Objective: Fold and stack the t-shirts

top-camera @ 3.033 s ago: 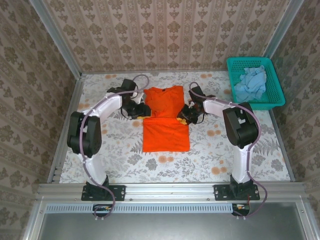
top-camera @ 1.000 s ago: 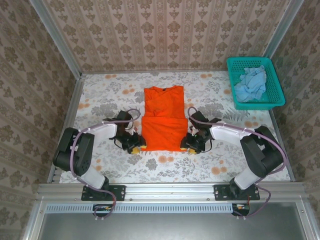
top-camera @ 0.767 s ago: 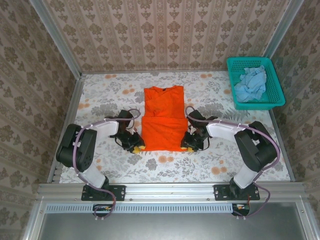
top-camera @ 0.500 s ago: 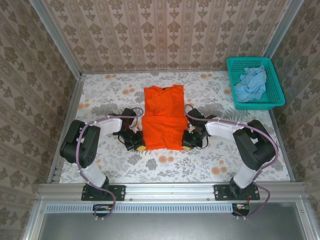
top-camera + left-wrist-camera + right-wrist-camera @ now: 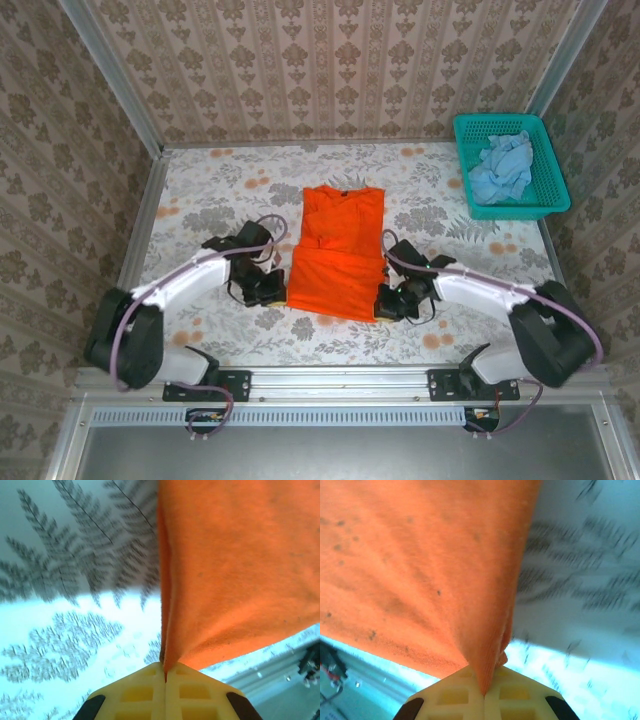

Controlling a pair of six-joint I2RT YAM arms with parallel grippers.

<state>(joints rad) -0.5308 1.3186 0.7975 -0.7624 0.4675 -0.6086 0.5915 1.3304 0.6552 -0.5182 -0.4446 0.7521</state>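
1. Holding the lower corners: left pincer [image 5: 268, 292] and right pincer [image 5: 388, 303] both clamped on the orange t-shirt [image 5: 335, 255], frame centre.
2. I'd raise both evenly, hem toward collar, no sag.
3. The pale blue t-shirt [image 5: 503, 165] sits upper right, in the basket [image 5: 500, 119].

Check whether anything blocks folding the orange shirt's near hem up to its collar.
Nothing visible does. The left gripper and right gripper are shut on the near corners of the orange t-shirt; its far half lies bare. The teal basket sits off at the far right.
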